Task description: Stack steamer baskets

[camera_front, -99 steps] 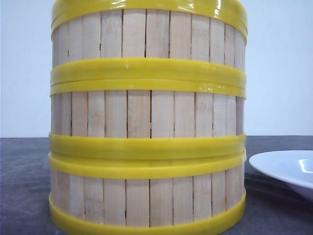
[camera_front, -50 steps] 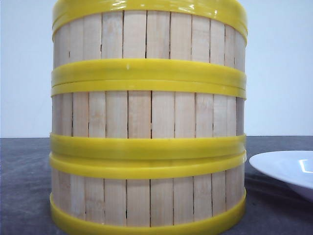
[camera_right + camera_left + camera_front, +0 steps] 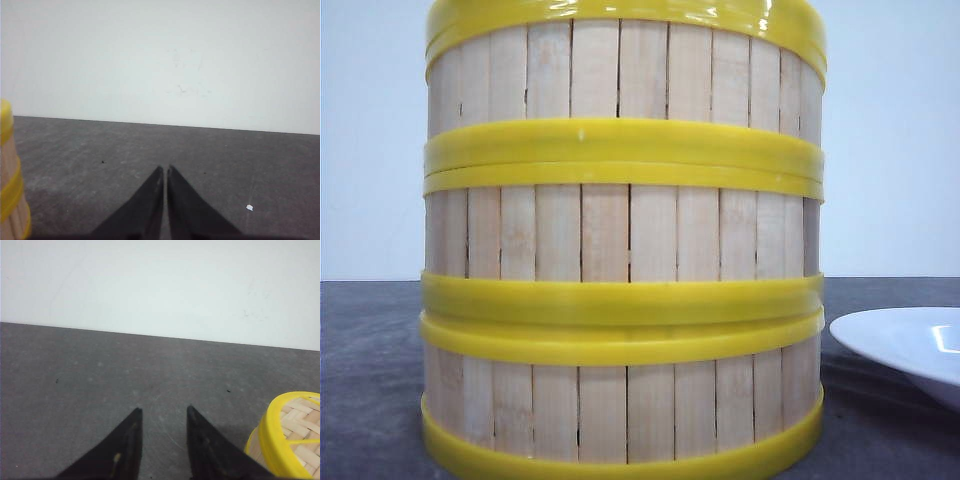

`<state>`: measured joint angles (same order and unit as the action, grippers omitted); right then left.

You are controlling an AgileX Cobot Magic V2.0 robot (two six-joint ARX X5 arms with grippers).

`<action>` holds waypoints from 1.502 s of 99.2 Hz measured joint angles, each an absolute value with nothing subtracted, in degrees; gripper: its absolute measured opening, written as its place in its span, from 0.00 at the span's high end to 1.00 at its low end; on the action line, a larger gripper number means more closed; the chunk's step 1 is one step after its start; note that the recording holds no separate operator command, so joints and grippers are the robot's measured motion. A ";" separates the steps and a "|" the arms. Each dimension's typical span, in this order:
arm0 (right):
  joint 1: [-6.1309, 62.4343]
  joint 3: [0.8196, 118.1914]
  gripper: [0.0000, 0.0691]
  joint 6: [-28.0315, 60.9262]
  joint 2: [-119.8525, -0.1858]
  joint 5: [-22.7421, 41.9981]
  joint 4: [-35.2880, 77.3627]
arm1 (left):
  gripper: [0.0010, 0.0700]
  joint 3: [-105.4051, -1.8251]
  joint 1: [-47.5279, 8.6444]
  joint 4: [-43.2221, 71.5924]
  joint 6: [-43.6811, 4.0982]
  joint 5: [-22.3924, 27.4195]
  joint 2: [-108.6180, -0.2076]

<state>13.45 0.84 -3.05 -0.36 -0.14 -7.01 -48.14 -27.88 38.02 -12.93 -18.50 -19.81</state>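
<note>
Table: the dark grey table runs back to a plain pale wall; everything stands on it.

Stack: the three steamer baskets stand one on another in the middle of the table, close to the front camera and filling most of its view. Yellow rims meet rim to rim and the slatted walls line up nearly flush. The lowest joint looks a touch uneven toward the right, though I can't say whether that is a real offset.

Plate: a white plate lies on the table to the right of the stack, apart from it.

Lid: a yellow-rimmed piece with a woven bamboo top sits just beside the left arm; only an edge of it shows in the left wrist view.

Left gripper: the left gripper hangs low over bare table, fingers parted a little, holding nothing.

Right gripper: the right gripper has its fingers pressed almost together, empty. The stack's wall shows at the edge of the right wrist view.

Stage, as I judge it: the stacking looks done, with both arms clear of the tower.

Doing it well: if anything is left, keep both arms away from the tall stack. A sideways brush near the top could tip it, so any pull-back should go outward.
</note>
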 joint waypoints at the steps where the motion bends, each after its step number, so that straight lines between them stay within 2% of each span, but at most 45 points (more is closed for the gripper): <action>1: 13.45 0.84 0.99 -3.05 -0.36 -0.14 -7.01 | 0.80 -48.14 -27.88 38.02 -12.93 -18.50 -19.81; 54: 13.45 0.84 0.99 -3.05 -0.36 -0.05 -7.01 | 0.80 -48.14 -27.88 38.02 -12.80 -18.52 -19.81; 65: 13.45 0.84 0.99 -3.07 -0.36 -0.03 -7.01 | 0.80 -48.14 -27.88 37.91 -7.40 -21.26 -19.51; 75: 13.45 0.84 0.99 -3.05 -0.36 -0.03 -7.01 | 0.80 -47.37 -26.87 36.12 -4.23 -21.47 -17.93; 83: 13.45 0.84 0.99 -3.05 -0.36 -0.03 -7.01 | 0.80 -43.22 -23.22 30.55 -2.15 -18.33 -14.66; 95: 13.45 0.84 0.99 -3.05 -0.36 -0.03 -7.03 | 0.80 -30.11 -15.73 19.05 0.10 -6.46 -6.90; 103: 13.45 0.84 0.99 -3.05 -0.36 -0.03 -7.03 | 0.80 -20.69 -10.87 13.15 -1.41 -2.09 -2.13; 112: 13.45 0.84 0.99 -3.05 -0.36 -0.03 -7.03 | 0.80 -11.46 -6.66 8.25 -6.20 2.50 -0.23; 120: 13.45 0.84 0.99 -3.07 -0.36 -0.03 -7.07 | 0.80 -4.91 -4.78 3.57 -10.57 6.87 -0.47; 127: 13.45 0.84 0.99 -3.05 -0.36 0.01 -7.05 | 0.80 -1.98 -4.73 0.19 -12.80 7.68 -0.47; 134: 13.45 0.84 0.99 -3.05 -0.36 -0.01 -7.07 | 0.80 -1.85 -4.75 -3.49 -13.65 4.78 -0.51; 143: 13.45 0.84 0.99 -3.05 -0.36 0.01 -7.07 | 0.80 -1.87 -4.73 -2.76 -14.48 -2.11 -0.27; 149: 13.45 0.84 0.99 -3.05 -0.36 -0.01 -7.09 | 0.80 -1.87 -4.73 -2.61 -14.70 -4.78 -0.27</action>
